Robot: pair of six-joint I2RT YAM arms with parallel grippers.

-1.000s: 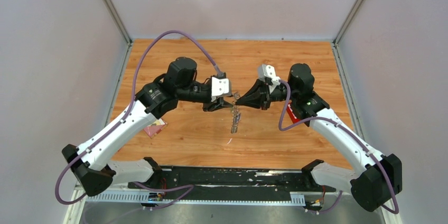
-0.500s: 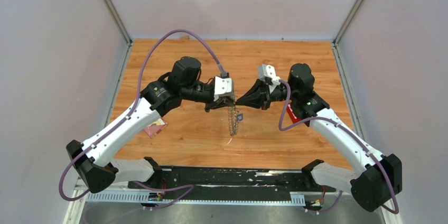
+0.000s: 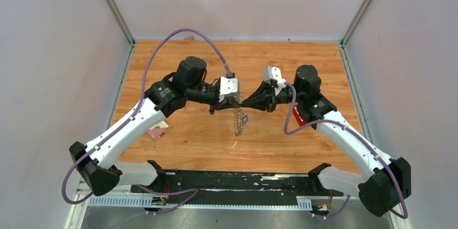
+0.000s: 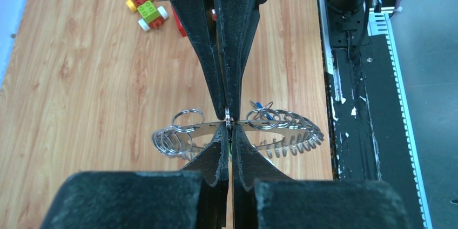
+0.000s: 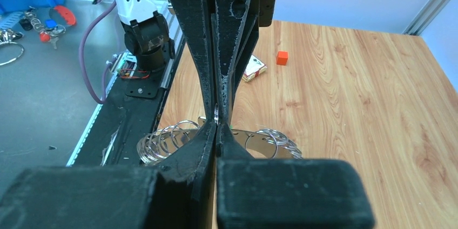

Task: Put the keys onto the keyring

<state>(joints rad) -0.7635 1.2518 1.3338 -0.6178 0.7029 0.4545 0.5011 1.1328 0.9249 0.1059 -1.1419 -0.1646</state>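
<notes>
Left gripper [image 3: 235, 103] now shuts onto the keyring [image 3: 238, 121], opposite the clamped right gripper [image 3: 243, 102], bracing it in mid-air.

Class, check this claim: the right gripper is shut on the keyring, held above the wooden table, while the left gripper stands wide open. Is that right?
No: the left gripper is shut too, pinching the keyring opposite the right gripper. The left wrist view shows it; the rest holds.

white arms [image 3: 135, 123], black joints [image 3: 186, 72], purple cables [image 3: 162, 45]
</notes>
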